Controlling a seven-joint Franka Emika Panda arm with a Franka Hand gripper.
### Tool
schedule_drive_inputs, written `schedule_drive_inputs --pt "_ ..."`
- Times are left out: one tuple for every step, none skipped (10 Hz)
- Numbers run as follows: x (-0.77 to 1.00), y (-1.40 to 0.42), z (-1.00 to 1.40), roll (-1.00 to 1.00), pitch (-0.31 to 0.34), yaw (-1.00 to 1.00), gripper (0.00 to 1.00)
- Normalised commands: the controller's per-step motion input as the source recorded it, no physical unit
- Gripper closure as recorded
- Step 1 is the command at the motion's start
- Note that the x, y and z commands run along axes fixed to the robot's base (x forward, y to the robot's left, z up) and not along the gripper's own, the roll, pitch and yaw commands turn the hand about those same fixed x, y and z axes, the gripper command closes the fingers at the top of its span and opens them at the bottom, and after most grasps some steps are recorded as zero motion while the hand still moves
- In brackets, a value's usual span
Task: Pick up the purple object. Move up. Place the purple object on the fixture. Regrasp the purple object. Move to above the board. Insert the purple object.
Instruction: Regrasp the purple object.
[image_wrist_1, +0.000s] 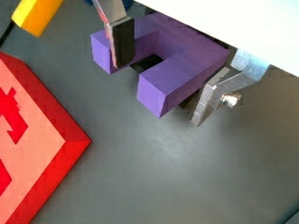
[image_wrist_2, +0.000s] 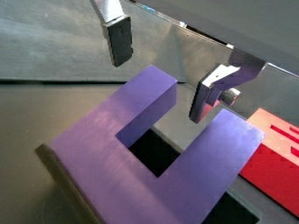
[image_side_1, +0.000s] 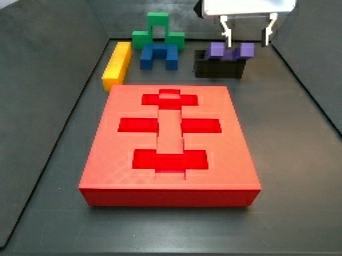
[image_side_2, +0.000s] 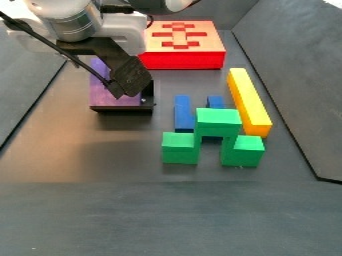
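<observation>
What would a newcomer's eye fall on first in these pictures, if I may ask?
First, the big red board with its cross-shaped recesses, filling the middle of the floor. Then the purple object resting on the black fixture behind it, with the gripper open, its fingers on either side of the block.

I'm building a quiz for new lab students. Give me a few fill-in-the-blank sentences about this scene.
1. The purple object rests on the black ____.
2. The gripper is above the purple object, its fingers ____, not clamped on it.
3. In a side view, the yellow bar lies beside the ____ board.
4. The green block stands next to a ____ block.

Answers: fixture; open; red; blue
</observation>
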Motion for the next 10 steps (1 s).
schedule_drive_inputs --pt "-0.02 -0.39 0.4 1.0 -0.103 0.15 0.0" --pt "0.0 -0.35 0.49 1.0 0.0 0.2 0.0" --pt "0.16 -0.29 0.41 1.0 0.0 0.21 0.0" --pt "0.21 -0.29 0.38 1.0 0.0 0.23 0.0" --pt "0.24 -0.31 0.36 1.0 0.0 0.23 0.0" --pt "0.36 -0.27 0.27 1.0 0.051 0.2 0.0" --pt "0.4 -0.29 0.14 1.0 0.137 0.07 0.0" --pt "0.54 -0.15 0.0 1.0 0.134 0.17 0.0" --pt "0.61 -0.05 0.0 1.0 0.14 0.19 0.0" --pt "0.57 -0.01 0.0 1.0 0.223 0.09 0.0"
